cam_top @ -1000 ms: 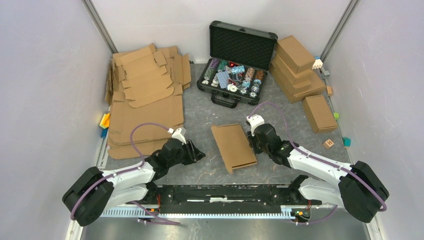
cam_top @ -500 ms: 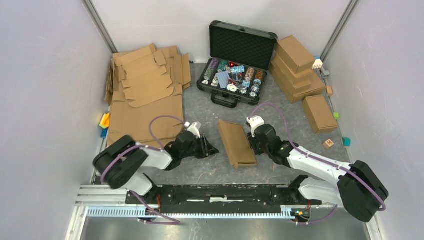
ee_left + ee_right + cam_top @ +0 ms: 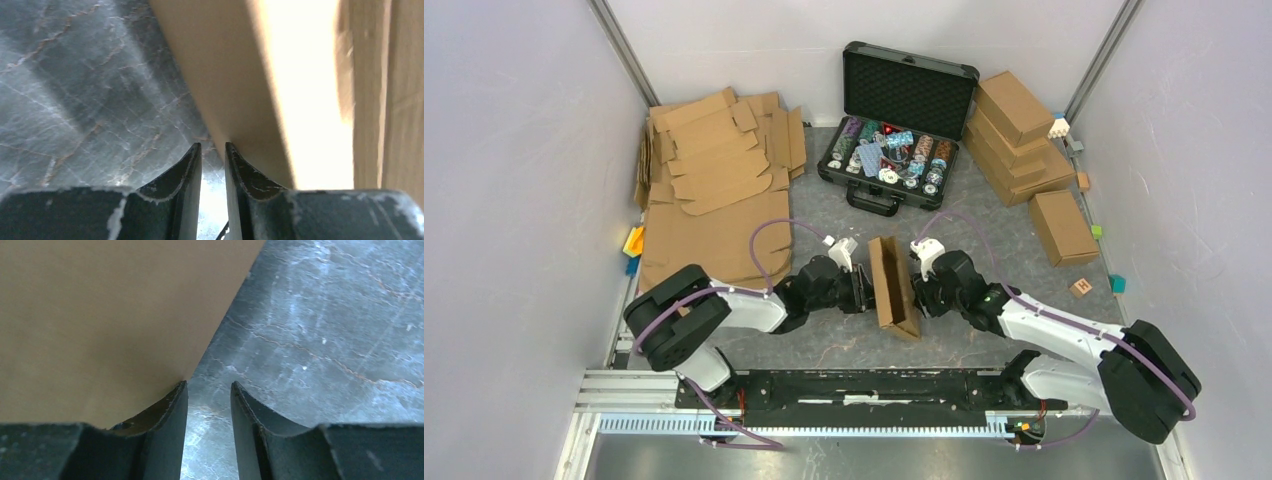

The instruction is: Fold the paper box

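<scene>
- Roughly at the middle of the grey table [image 3: 824, 345]: the paper box [image 3: 892, 285], looking open, like a shallow tray, raised onto one long edge and nearly upright; direction of its small lean hard to tell.
- Long axis of it: from the far side toward the arm bases, with the near end turned a little to the right.
- At the left broad face, just beside it: the left pincer [image 3: 861, 292], almost pressed together, only a thin slit, nothing inside the slit.
- At the right broad face, equally near: the right pincer [image 3: 921, 290], a little spread, table surface visible through the gap, pinching nothing.
- So, neither arm clearly nearer; box sandwiched between both, one pincer for each face.
- Smallest detail, from the wrist views: box edge meeting the tip of one left-pincer finger [image 3: 240, 170]; box corner touching one right-pincer finger [image 3: 172, 405].
- Probably needed next: pressure from both sides across the long axis, not along it; risk of toppling with pressure from one side only.
</scene>
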Action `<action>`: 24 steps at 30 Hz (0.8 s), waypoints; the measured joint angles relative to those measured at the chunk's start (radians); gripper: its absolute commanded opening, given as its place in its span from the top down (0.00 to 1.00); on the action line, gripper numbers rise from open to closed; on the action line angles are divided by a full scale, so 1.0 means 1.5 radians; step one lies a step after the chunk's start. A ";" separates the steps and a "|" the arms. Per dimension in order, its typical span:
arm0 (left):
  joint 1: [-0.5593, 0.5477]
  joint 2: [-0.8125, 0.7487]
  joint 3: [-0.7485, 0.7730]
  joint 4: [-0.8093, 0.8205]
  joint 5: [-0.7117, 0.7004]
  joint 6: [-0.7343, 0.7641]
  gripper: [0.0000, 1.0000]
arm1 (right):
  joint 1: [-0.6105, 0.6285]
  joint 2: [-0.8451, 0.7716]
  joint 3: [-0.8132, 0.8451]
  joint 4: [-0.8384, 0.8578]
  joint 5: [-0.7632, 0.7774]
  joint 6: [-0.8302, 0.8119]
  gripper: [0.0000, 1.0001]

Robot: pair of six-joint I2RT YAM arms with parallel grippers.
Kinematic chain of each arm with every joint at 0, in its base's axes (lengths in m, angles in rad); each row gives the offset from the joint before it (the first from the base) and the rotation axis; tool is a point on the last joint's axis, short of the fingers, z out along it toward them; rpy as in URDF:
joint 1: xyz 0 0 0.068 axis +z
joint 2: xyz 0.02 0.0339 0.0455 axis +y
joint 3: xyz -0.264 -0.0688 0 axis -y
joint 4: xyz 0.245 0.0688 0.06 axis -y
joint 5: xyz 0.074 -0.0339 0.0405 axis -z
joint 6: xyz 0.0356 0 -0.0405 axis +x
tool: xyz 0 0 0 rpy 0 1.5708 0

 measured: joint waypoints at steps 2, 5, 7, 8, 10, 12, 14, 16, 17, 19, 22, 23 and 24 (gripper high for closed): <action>-0.009 -0.013 0.005 -0.012 -0.001 0.005 0.70 | 0.002 -0.003 0.000 0.003 -0.021 -0.004 0.53; -0.020 -0.033 0.006 -0.037 -0.003 0.014 0.70 | 0.005 -0.016 0.000 0.004 -0.044 -0.011 0.49; -0.023 -0.047 0.006 -0.056 -0.004 0.019 0.70 | 0.005 -0.025 0.000 0.003 -0.052 -0.017 0.46; -0.025 -0.053 0.006 -0.063 -0.005 0.020 0.69 | 0.005 -0.030 0.000 0.002 -0.055 -0.021 0.45; -0.028 -0.070 0.006 -0.081 -0.007 0.024 0.69 | 0.005 -0.039 0.000 0.001 -0.059 -0.030 0.45; -0.031 -0.089 0.006 -0.096 -0.011 0.027 0.69 | 0.008 -0.046 0.000 -0.001 -0.063 -0.037 0.44; -0.037 -0.106 0.007 -0.109 -0.018 0.030 0.69 | 0.017 -0.046 0.001 -0.006 -0.060 -0.042 0.44; -0.046 -0.111 0.016 -0.131 -0.022 0.035 0.69 | 0.035 -0.042 0.003 -0.012 -0.050 -0.044 0.44; -0.050 -0.111 0.023 -0.142 -0.023 0.037 0.69 | 0.051 -0.037 0.006 -0.017 -0.038 -0.044 0.44; -0.057 -0.111 0.034 -0.170 -0.027 0.046 0.69 | 0.075 -0.025 0.013 -0.023 -0.016 -0.048 0.44; -0.061 -0.110 0.038 -0.194 -0.033 0.049 0.68 | 0.094 -0.012 0.019 -0.031 0.017 -0.047 0.43; -0.061 -0.110 0.038 -0.197 -0.035 0.049 0.68 | 0.097 -0.011 0.019 -0.032 0.025 -0.046 0.43; -0.062 -0.111 0.038 -0.202 -0.039 0.050 0.67 | 0.099 -0.011 0.019 -0.034 0.030 -0.046 0.43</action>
